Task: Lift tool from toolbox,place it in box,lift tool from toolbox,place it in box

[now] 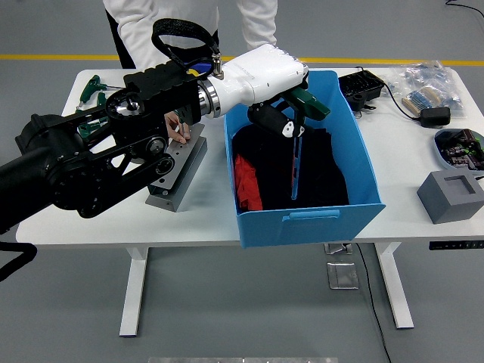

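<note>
One hand (pixel 278 119) – fingers clamped round green-handled tool (pixel 296 144).

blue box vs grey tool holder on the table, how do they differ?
The blue box is a large, open plastic bin holding black and red items; the grey tool holder is a small, narrow metal block with holes on top. The left hand hangs a green-handled tool over the box; a person's hand rests at the holder. Both sit on the white table.

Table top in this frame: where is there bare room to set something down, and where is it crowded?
Bare: the strip between the blue box and the grey block, and the near left corner in front of the metal tool holder. Crowded: the back right, with the black charger, adapter and bags.
</note>
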Available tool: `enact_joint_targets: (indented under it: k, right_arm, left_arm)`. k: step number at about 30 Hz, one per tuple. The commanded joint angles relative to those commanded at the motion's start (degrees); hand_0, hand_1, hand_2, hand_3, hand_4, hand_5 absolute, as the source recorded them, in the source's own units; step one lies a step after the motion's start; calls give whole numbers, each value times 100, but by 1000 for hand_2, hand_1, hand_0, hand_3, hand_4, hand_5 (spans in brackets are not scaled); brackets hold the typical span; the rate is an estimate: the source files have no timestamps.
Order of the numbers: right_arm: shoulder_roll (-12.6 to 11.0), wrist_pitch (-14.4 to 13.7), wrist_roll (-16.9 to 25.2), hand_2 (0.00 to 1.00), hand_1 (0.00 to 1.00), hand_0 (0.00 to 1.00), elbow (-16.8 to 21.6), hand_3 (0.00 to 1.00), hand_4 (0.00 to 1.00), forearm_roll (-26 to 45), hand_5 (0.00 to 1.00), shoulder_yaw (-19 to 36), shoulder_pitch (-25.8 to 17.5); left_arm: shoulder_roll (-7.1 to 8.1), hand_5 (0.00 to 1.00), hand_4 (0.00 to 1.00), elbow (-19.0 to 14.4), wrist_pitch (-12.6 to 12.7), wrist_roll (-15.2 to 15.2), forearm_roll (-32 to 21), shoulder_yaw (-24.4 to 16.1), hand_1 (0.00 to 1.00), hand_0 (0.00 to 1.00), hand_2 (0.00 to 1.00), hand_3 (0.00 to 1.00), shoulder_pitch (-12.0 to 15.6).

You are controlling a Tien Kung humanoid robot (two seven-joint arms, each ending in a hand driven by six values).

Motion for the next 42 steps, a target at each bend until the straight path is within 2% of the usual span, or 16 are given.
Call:
enact_joint_targets:
  k: [3, 7, 8, 15, 19, 20, 23, 25, 26, 31, 32, 37, 38, 42]
  right_arm:
    - [-9, 5, 1, 681, 605, 618, 0, 555, 804, 4, 640, -26, 6]
    - [-13, 6, -4, 681, 605, 618, 0, 555, 804, 3, 640, -39, -2]
    - [-14, 7, -6, 680, 604, 617, 0, 555, 804, 1, 640, -47, -7]
    - [-15, 14, -26, 680, 605, 617, 0, 556, 807, -25, 637, -90, -31]
    - [-23, 21, -30, 680, 605, 617, 0, 556, 807, -27, 637, -117, -33]
    - [-27, 23, -29, 681, 605, 617, 0, 555, 808, -18, 638, -132, -28]
    - [-42, 28, -22, 681, 605, 617, 0, 555, 808, 27, 638, -189, -12]
    - [-54, 32, -18, 681, 605, 617, 0, 555, 808, 44, 638, -225, -2]
    - [-58, 34, -18, 682, 605, 617, 0, 557, 810, 44, 637, -233, 1]
    - [-75, 47, -18, 682, 605, 617, 0, 557, 810, 28, 637, -275, 6]
    - [-76, 48, -20, 682, 605, 618, 0, 556, 811, 17, 637, -272, 7]
    - [-90, 55, -12, 682, 605, 618, 0, 556, 811, 42, 637, -324, 35]
    - [-92, 56, -11, 682, 605, 617, 0, 556, 812, 45, 636, -328, 40]
    - [-102, 58, -2, 682, 605, 617, 0, 556, 812, 83, 636, -376, 54]
  left_arm:
    - [-110, 337, 657, 284, 4, -75, -13, 52, 2, 90, 11, 94, -13]
    - [-246, 337, 657, 610, -126, -264, -11, 161, 2, 90, 11, 94, -39]
    - [-281, 503, 817, 682, -146, -298, -11, 216, 31, 131, 46, 127, -56]
    - [-558, 530, 844, 1118, -193, -441, -170, 676, 51, 153, 63, 142, -227]
    - [-705, 530, 844, 1335, -547, -435, -383, 839, 51, 153, 63, 142, -345]
    - [-744, 701, 934, 1408, -689, -418, -439, 872, 239, 247, 214, 435, -379]
    - [-819, 701, 934, 1566, -937, -381, -655, 936, 239, 247, 214, 435, -443]
    - [-877, 701, 934, 1700, -981, -415, -803, 973, 239, 247, 214, 435, -494]
    - [-909, 778, 988, 1773, -979, -434, -866, 982, 486, 367, 527, 646, -520]
    - [-1060, 778, 988, 2126, -778, -561, -1026, 966, 486, 367, 527, 646, -659]
    - [-1089, 777, 992, 2175, -710, -589, -1042, 961, 632, 487, 681, 745, -682]
    - [-1174, 777, 992, 2393, -296, -741, -1025, 876, 632, 487, 681, 745, -791]
    - [-1174, 757, 981, 2424, -231, -757, -1003, 860, 708, 618, 787, 794, -806]
    - [-1174, 757, 981, 2543, -7, -814, -879, 771, 708, 618, 787, 794, -835]
